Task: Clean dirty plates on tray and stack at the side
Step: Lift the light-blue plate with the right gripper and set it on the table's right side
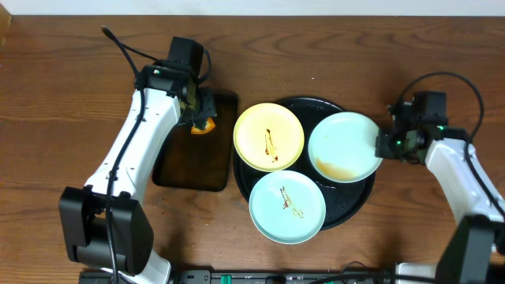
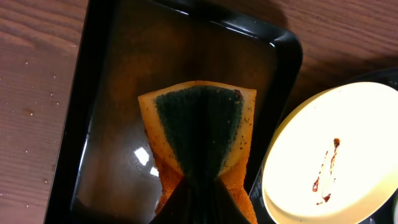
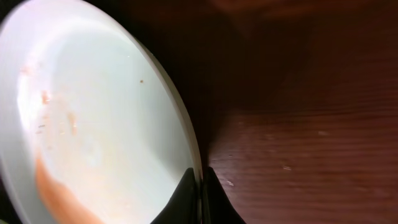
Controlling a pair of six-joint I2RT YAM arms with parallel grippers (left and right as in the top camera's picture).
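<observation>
The round black tray [image 1: 359, 207] holds three plates: a pale yellow plate [image 1: 268, 136] with a brown streak at the back left, a mint plate [image 1: 287, 206] with streaks at the front, and a mint plate [image 1: 344, 146] with brown sauce at the right. My right gripper [image 1: 384, 147] is shut on the right rim of that plate [image 3: 93, 124], which looks tilted. My left gripper [image 1: 199, 118] is shut on an orange sponge with a dark green pad [image 2: 199, 134] above the small rectangular tray [image 2: 99, 124]. The yellow plate also shows in the left wrist view [image 2: 323, 155].
The dark rectangular tray [image 1: 193, 162] lies left of the round tray. Bare wood tabletop [image 1: 410, 221] stretches to the right and front. Cables run behind both arms.
</observation>
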